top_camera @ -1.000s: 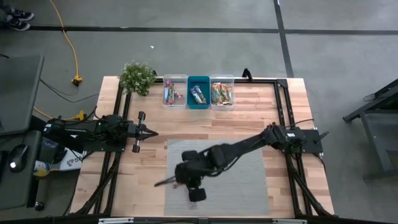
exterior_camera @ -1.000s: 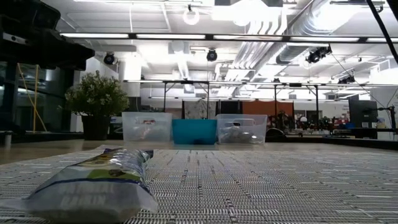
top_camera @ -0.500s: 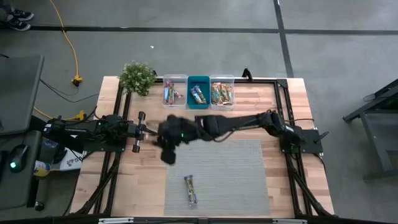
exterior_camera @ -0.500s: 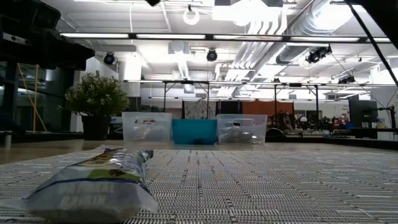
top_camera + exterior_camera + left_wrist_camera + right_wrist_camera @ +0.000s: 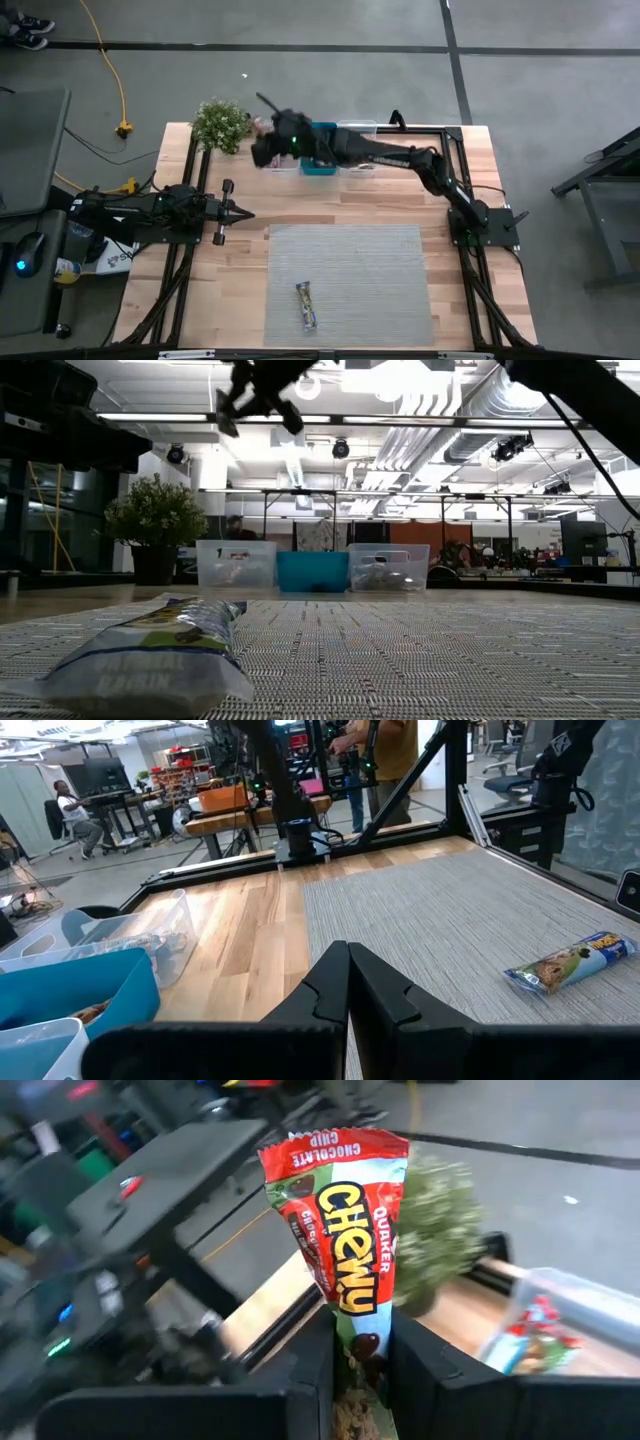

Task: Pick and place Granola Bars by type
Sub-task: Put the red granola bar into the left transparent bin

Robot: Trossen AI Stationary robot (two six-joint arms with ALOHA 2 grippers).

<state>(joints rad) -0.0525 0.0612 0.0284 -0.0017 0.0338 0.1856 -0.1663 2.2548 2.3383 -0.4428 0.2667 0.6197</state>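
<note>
My right gripper (image 5: pixel 264 140) hangs above the table's far edge, between the plant (image 5: pixel 220 125) and the left clear bin (image 5: pixel 281 147), shut on a red-wrapped granola bar (image 5: pixel 345 1230). In the low view it shows high up (image 5: pixel 258 390). Another granola bar (image 5: pixel 307 305) lies flat on the grey mat (image 5: pixel 350 270) near the front edge, large in the low view (image 5: pixel 150 655). My left gripper (image 5: pixel 240 213) waits shut at the table's left side, pointing level over the wood. My right gripper pinches the red bar's one end (image 5: pixel 362 1350) between its two fingers (image 5: pixel 318 1370). The rest of the bar sticks out past the fingertips, along the fingers. The gripper points toward the table's far left, tipped slightly down. The bar is lifted clear of everything.
Three bins stand in a row at the far edge: a clear one, a teal one (image 5: pixel 319 150) and another clear one (image 5: pixel 357 148), each holding wrapped bars. A potted plant stands left of them. Black frame rails (image 5: pixel 190 180) run along the table's sides.
My right gripper has swung from high over the mat near the front edge to the far edge, rolling its wrist, with the red bar shut between its fingers. The other bar has stayed where it lay on the mat.
</note>
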